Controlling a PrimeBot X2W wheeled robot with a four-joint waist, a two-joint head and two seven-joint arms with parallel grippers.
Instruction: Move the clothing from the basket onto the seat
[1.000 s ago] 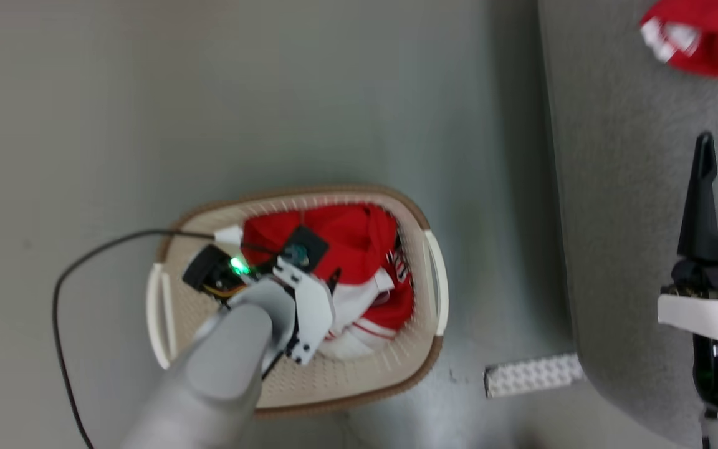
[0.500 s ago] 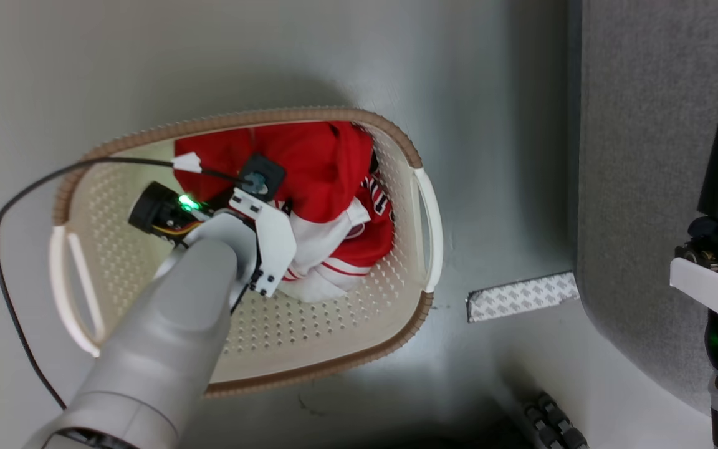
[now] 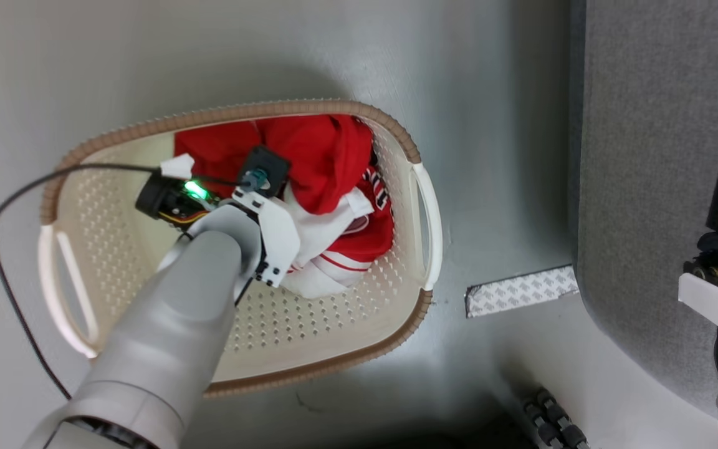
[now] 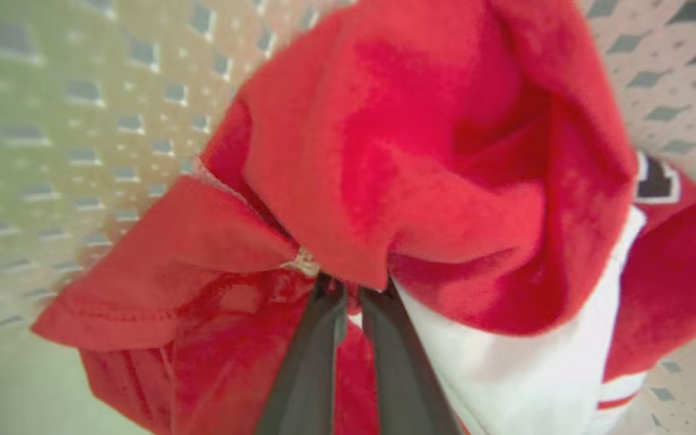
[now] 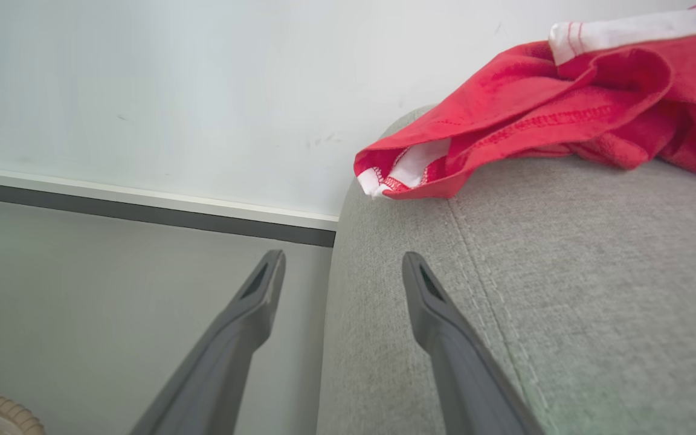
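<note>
My left gripper is pinched tight on a fold of the clothing. It is a crumpled heap of bright red fabric with white bands and stripes, bunched to one side inside the basket. My right gripper hangs with fingers apart at the edge of the seat, where a red garment with white trim lies.

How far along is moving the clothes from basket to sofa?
Done: one red garment lies on the sofa. In hand: the left fingers pinch red clothes inside the basket. Left: lifting these out and carrying them over.
</note>
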